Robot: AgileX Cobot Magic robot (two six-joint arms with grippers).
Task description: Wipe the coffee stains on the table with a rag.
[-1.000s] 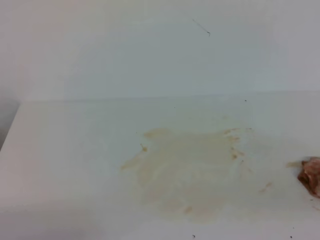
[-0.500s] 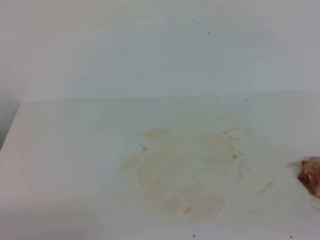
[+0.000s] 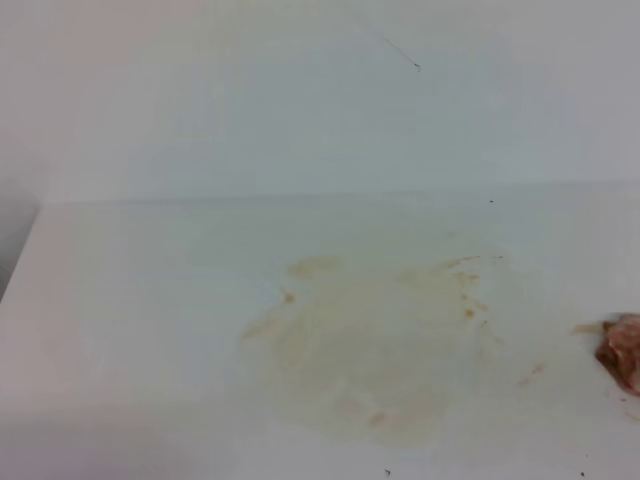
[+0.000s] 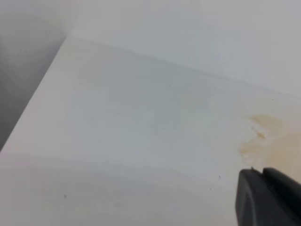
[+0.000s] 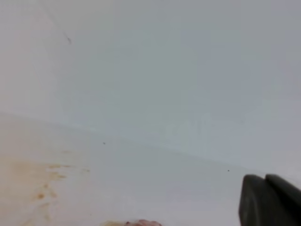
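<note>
A pale tan-brown smear, the coffee stains, spreads over the middle of the white table, with darker streaks at its right rim. The rag, a small pink-brown wad, lies on the table at the far right edge, apart from the smear. Neither gripper appears in the high view. In the left wrist view my left gripper hangs above the table near the stains' left rim, its dark fingers pressed together and empty. My right gripper is likewise shut and empty; the rag just peeks in below it, left of the fingers.
A plain white wall rises behind the table. The table's left edge drops off to a dark gap. A few tiny dark specks dot the front of the surface.
</note>
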